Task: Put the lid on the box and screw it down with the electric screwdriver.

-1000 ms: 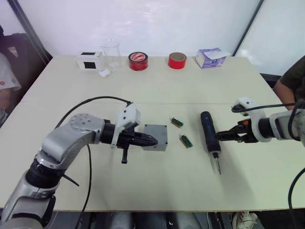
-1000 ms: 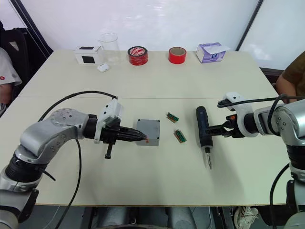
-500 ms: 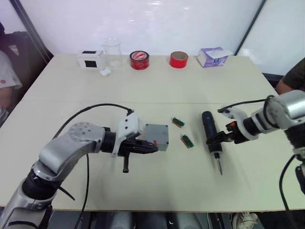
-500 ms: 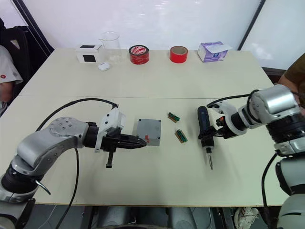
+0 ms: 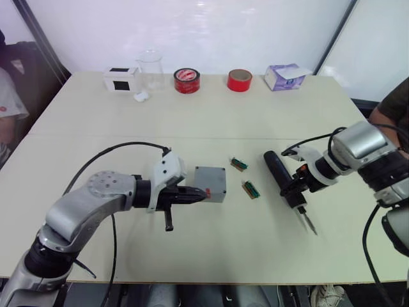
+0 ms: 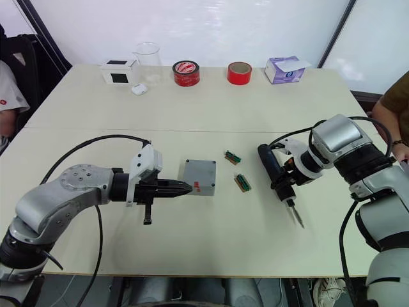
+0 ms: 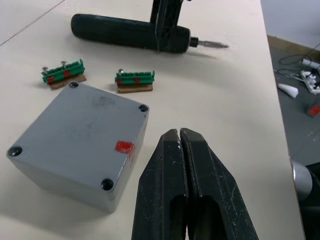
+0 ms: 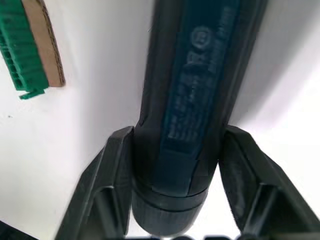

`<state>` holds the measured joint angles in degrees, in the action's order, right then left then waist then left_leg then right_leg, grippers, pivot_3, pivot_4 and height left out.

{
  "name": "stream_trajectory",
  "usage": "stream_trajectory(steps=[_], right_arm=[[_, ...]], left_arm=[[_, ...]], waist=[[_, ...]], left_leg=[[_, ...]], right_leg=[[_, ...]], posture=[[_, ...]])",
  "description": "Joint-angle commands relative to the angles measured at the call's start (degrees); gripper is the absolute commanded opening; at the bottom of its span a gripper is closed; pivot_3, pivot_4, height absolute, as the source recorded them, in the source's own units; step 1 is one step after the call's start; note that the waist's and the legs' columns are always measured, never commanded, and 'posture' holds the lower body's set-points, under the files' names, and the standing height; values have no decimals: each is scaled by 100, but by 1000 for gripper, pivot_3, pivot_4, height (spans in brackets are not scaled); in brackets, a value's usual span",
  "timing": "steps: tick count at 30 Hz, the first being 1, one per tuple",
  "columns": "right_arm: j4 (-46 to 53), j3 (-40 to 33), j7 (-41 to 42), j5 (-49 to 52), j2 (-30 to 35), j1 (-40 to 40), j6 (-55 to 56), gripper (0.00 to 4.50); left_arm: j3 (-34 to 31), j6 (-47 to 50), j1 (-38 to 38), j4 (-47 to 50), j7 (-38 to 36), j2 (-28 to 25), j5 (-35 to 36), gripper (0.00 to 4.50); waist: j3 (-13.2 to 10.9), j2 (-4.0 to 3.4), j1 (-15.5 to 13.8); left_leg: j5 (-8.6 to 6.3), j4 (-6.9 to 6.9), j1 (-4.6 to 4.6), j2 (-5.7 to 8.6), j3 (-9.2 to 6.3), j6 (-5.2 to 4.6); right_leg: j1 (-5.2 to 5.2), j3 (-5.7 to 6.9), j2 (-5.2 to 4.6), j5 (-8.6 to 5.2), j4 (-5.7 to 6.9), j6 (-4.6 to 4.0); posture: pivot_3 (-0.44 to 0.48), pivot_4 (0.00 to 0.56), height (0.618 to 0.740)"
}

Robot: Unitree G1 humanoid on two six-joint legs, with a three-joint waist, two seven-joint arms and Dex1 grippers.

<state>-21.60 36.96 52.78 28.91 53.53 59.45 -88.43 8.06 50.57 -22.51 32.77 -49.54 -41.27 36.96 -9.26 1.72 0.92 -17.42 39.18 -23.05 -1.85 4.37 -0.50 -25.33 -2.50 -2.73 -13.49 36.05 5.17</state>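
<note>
So the lid (image 7: 75, 125) is already sitting flush on the box (image 5: 210, 184), which is parked mid-bench with its red mark facing the left gripper (image 7: 181, 142). That gripper's fingers are clenched together on nothing, pointing at the box from its 9 o'clock, just beside it. Screw heads are showing in the corners, but I can't tell if they're tight.

Over at the box's 3 o'clock, past two little green connector strips (image 5: 250, 188), the right gripper (image 5: 295, 189) is grasping the screwdriver (image 5: 283, 178) around its body, bit aimed toward 5 o'clock, low over the bench (image 5: 211, 121).

My read: lid placement is done, driver pickup is underway, all the actual screwing is probably still to do.
</note>
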Motion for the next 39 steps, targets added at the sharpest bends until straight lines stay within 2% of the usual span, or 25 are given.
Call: stream_trajectory(steps=[1, 5, 7, 9, 12, 14, 16, 18, 21, 25, 33, 39], right_arm=[[-301, -161, -131, -232, -172, -144, 32, 1853], [-620, -808, -378, -467, -135, -20, 261, 1853], [-897, -1510, -590, -465, -150, 183, 295, 1853], [-652, -2210, -802, -443, -67, 271, 565, 1853], [687, -3929, -1319, -138, -238, -158, 941, 1853], [1902, -5290, -1763, 240, -964, -733, 1824, 1853], [3033, -6091, -2048, 619, -1781, -1220, 2524, 1853], [3907, -6381, -2337, 976, -2506, -1589, 2789, 1853], [4710, -6302, -2743, 1398, -3309, -1970, 2956, 1853], [5340, -5716, -2856, 1410, -3809, -2618, 3448, 1853], [5342, -4688, -2618, 636, -3661, -3468, 4680, 1853], [5153, -4320, -2598, 316, -3590, -3626, 5157, 1853]], left_arm=[[-160, -141, -117, -43, -18, -31, -2, 0], [-179, -259, -202, -320, -103, -37, -57, 0], [-211, -297, -252, -422, -160, -72, -49, 0], [-303, -339, -290, -594, -267, -133, -13, 0], [-390, -384, -490, -1021, -438, -155, 37, 0], [-354, -408, -673, -1287, -551, -111, 15, 0], [-227, -529, -803, -1559, -709, -101, -126, 0], [-42, -703, -955, -1854, -852, -71, -328, 0], [174, -957, -1163, -2241, -1043, 28, -578, 0], [566, -1295, -1381, -2521, -1221, 237, -985, 0], [1311, -1951, -1615, -3000, -1201, 860, -1921, 0], [1449, -2056, -1490, -3038, -1323, 862, -2206, 0]], waist=[[5, 9, -1], [5, 9, 4], [-2, -3, 2], [-14, -22, -11], [-38, -61, -24], [-37, -60, -13], [-37, -63, 6], [-36, -64, -3], [-37, -66, -11], [-38, -66, -33], [-38, -66, -7], [-37, -66, 2]], left_leg=[[0, 0, 2, 0, 0, 0], [0, 1, 17, 1, 5, 0], [0, 1, 17, 4, 9, 0], [1, 1, 5, 6, 13, 1], [4, 1, -37, 9, 12, 6], [4, -8, -44, 5, 9, 6], [3, -14, -44, -3, 5, 5], [3, -24, -43, -6, 2, 5], [9, -19, -44, -4, 7, 15], [14, 3, -43, 8, 13, 23], [14, 4, -37, 22, 8, 22], [14, 3, -27, 8, 3, 21]], right_leg=[[2, 0, 0, 0, 0, -1], [16, -2, -3, 2, 0, -5], [16, -4, -6, 4, 0, -5], [2, -6, -7, 6, 2, -1], [-42, -7, -4, 21, 7, 25], [-53, -3, 9, 31, 8, 43], [-55, 1, 20, 30, 6, 43], [-59, 2, 26, 27, 8, 41], [-59, 5, 17, 28, 17, 40], [-39, 3, -3, 34, 12, 40], [-25, 3, -4, 35, 4, 41], [-25, 3, 14, 35, 14, 41]], posture=[[0, 150, 740], [0, 150, 740], [0, 150, 740], [0, 150, 740], [0, 150, 740], [0, 150, 740], [0, 150, 740], [0, 150, 740], [0, 150, 740], [0, 150, 740], [0, 150, 740], [0, 150, 740]])
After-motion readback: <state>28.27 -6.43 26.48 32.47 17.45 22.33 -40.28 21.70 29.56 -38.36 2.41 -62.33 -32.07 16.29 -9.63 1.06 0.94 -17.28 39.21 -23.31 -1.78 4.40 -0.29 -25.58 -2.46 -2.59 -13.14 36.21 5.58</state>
